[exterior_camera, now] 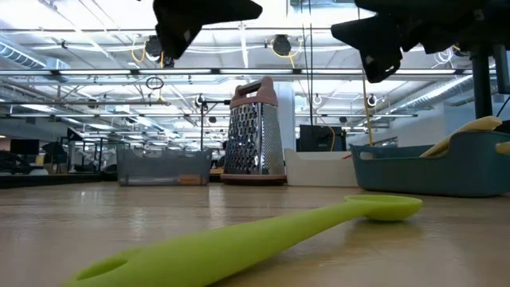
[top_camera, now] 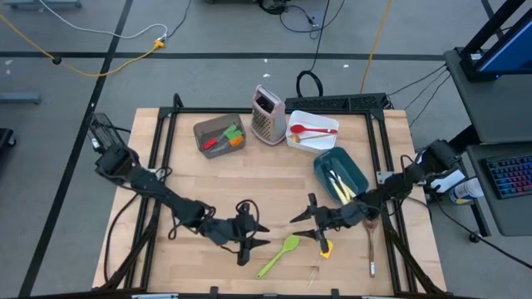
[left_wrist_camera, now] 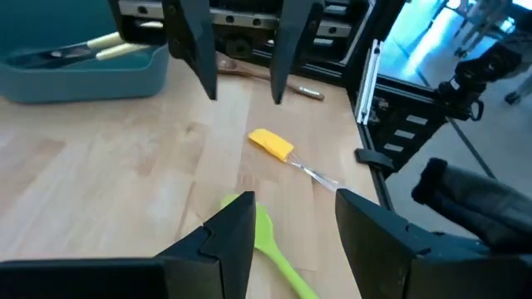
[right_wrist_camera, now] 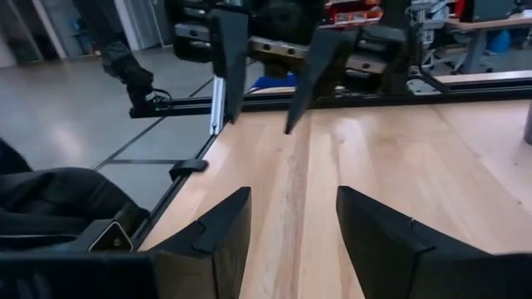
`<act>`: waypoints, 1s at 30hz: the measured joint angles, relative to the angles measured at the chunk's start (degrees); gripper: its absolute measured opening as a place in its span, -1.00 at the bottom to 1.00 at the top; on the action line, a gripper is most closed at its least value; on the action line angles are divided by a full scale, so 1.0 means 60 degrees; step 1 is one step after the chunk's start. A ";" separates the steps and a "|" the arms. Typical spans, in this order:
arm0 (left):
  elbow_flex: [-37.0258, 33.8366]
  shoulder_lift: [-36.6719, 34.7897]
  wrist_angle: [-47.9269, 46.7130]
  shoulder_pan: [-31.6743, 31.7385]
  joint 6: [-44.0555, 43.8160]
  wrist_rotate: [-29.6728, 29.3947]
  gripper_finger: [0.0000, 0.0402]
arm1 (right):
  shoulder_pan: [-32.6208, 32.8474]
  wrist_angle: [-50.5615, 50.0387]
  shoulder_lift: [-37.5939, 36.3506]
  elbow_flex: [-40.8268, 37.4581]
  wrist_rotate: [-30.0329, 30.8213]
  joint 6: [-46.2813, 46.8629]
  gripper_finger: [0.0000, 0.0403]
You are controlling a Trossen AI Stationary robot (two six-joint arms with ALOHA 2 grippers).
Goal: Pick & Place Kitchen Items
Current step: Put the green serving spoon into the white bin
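- Left gripper hangs above the bench near its front edge, jaws released and holding nothing.
- The green spoon lies flat just right of the left jaws, bowl toward the bench's middle, handle toward the front edge; it is beside the jaws, not between them.
- Right gripper faces the left one, jaws released and empty, above bare wood.
- The yellow spatula lies just in front of the right jaws, apart from them, and close to the green spoon's bowl.
- A wooden spoon lies farther right, near the bench's edge.
- At the back, left to right: grey box with red, green and orange pieces, grater, white tray with a red spoon, teal bin with cream-handled knives.
- The low view shows the green spoon resting on the wood; both grippers are clear above it.
- The left wrist view shows the spatula's clear handle, hardly seen from above.
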 joint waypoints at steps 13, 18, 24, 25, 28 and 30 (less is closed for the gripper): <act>0.1871 0.2249 -0.0447 -0.0568 -0.0844 0.0170 -0.14 | 0.0042 -0.0001 0.0004 0.0000 0.0287 0.0464 -0.15; 0.3798 0.3038 -0.3334 -0.0552 -0.1536 0.0165 -0.14 | 0.0042 -0.0005 0.0004 0.0000 0.0295 0.0453 -0.15; 0.4787 0.3885 -0.4190 -0.0347 -0.2733 0.0350 -0.14 | 0.0042 -0.0014 0.0004 0.0000 0.0281 0.0460 -0.15; 0.4794 0.4000 -0.4173 -0.0302 -0.2860 0.0423 -0.14 | 0.0047 -0.0019 0.0004 0.0000 0.0280 0.0460 -0.15; 0.4794 0.4337 -0.4277 -0.0147 -0.3196 0.0502 -0.14 | 0.0132 -0.0026 0.0004 0.0000 0.0281 0.0454 -0.15; 0.4794 0.4467 -0.4497 -0.0030 -0.3280 0.0514 -0.14 | 0.0209 -0.0030 0.0004 0.0000 0.0280 0.0437 -0.15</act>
